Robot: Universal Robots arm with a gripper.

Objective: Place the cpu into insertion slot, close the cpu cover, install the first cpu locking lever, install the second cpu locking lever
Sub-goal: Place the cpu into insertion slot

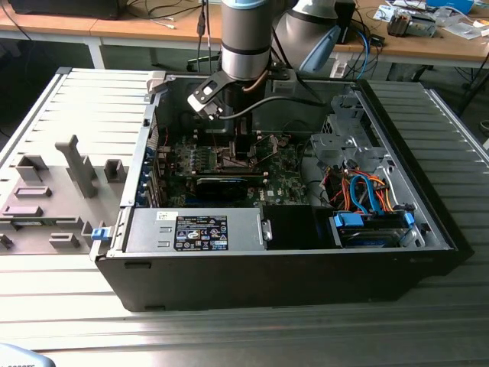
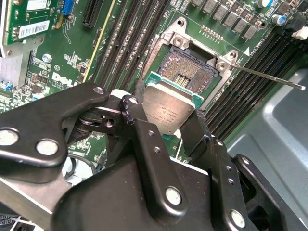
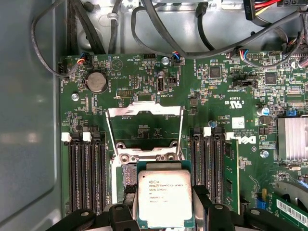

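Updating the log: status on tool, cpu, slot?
Status: tool shut on cpu. Held above insertion slot, not seated. Flipped-open cpu cover, nothing blocking.

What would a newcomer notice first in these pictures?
The silver cpu, clamped in the black gripper, hangs close to the bare insertion slot on the green board. The cpu cover is swung open. In the exterior view, the arm reaches down into an open computer case.

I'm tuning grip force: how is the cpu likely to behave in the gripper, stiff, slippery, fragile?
Probably stiff: the cpu sits flat in the gripper, pinched at two edges, with no visible bend. Its smooth metal top and thin edges suggest it may slip under a light grip. Likely light, being so thin, though the green rim looks delicate.
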